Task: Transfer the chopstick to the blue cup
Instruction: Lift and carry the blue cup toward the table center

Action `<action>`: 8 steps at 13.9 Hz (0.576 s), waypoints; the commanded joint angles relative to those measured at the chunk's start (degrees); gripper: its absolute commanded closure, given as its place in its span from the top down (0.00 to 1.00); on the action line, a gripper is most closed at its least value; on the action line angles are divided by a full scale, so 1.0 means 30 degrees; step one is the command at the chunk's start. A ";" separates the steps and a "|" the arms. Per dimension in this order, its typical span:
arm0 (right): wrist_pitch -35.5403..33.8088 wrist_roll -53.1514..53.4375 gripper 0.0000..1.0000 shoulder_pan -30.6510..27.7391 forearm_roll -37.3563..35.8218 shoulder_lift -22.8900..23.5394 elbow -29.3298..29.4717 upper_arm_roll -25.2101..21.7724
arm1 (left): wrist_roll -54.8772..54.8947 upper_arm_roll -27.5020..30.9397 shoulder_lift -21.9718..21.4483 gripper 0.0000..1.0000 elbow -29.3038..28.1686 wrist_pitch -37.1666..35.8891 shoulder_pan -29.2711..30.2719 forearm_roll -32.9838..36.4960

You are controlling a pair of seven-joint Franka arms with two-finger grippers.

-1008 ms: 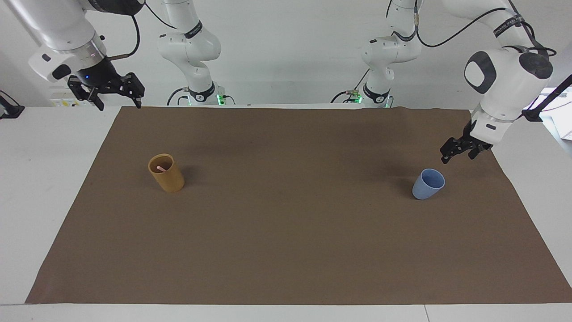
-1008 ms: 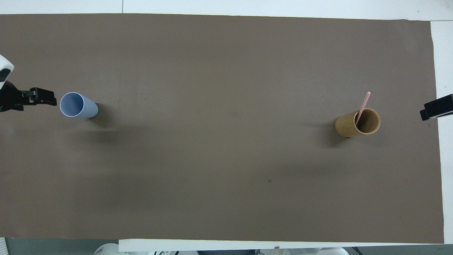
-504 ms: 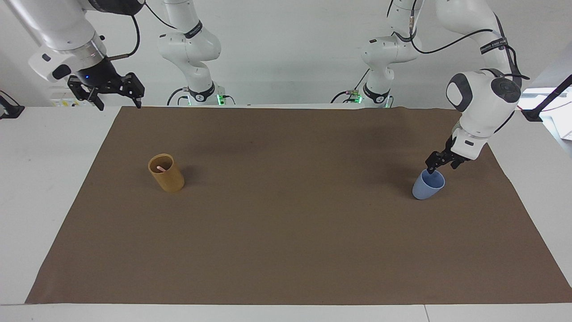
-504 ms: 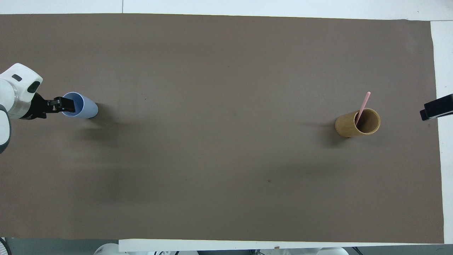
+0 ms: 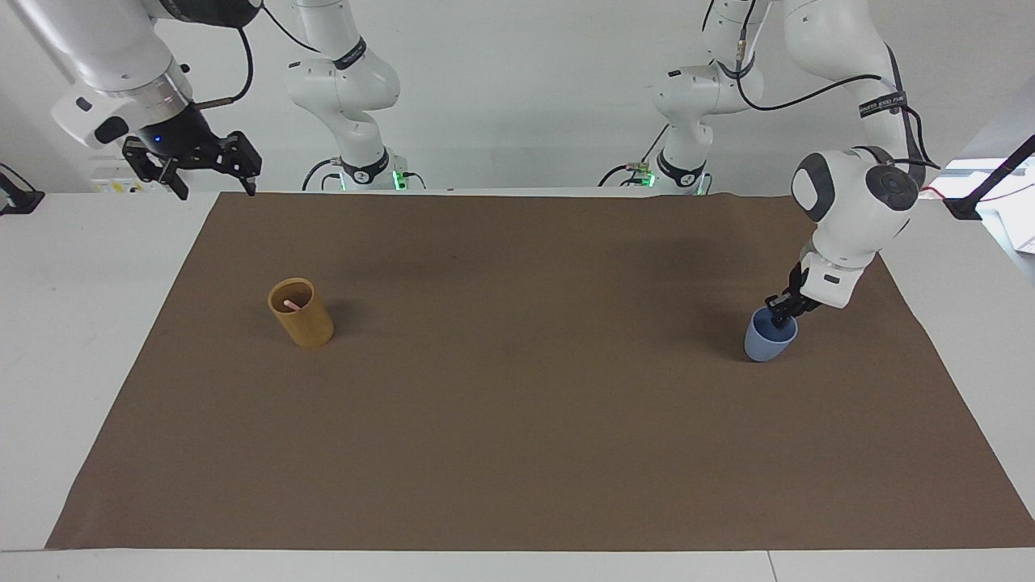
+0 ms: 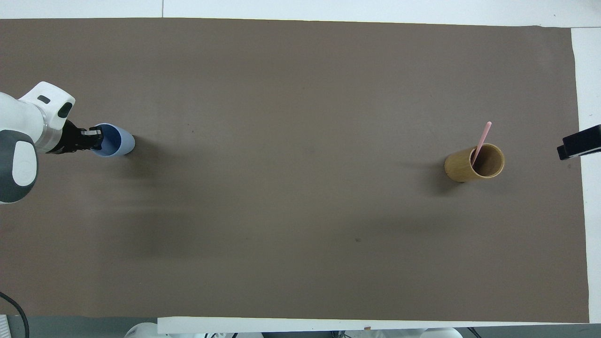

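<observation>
The pale pink chopstick (image 6: pixel 481 140) stands leaning in a tan-yellow cylindrical cup (image 6: pixel 462 166) toward the right arm's end of the table; only its tip (image 5: pixel 290 304) shows in the facing view, inside the tan cup (image 5: pixel 306 323). The light-blue cup (image 5: pixel 762 344) stands toward the left arm's end and shows in the overhead view (image 6: pixel 121 143) too. My left gripper (image 5: pixel 781 316) is down at the blue cup's rim, at the side toward the table's end (image 6: pixel 95 139). My right gripper (image 5: pixel 212 175) is open and empty, held high over the table's edge, and waits.
A brown mat (image 5: pixel 517 420) covers most of the white table (image 5: pixel 73 323). In the overhead view only a black part of the right gripper (image 6: pixel 578 145) shows at the mat's edge. Both arm bases stand at the robots' side of the table.
My left gripper has come down and in from beside the blue cup to its rim. The blue cup has shifted slightly toward the table's middle. The right arm has not moved.
</observation>
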 commanded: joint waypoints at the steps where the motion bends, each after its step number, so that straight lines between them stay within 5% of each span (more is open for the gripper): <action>1: -0.0139 0.0072 1.00 -0.0132 0.0228 -0.0346 -0.0346 0.0069 | -0.1775 0.0173 0.0413 0.00 0.1097 0.0014 -0.2427 0.0313; 8: -0.0110 0.0131 1.00 -0.0454 0.0228 -0.0346 -0.0346 -0.0165 | -1.0064 0.0115 0.1113 0.00 0.2156 -0.1746 -1.2533 0.0196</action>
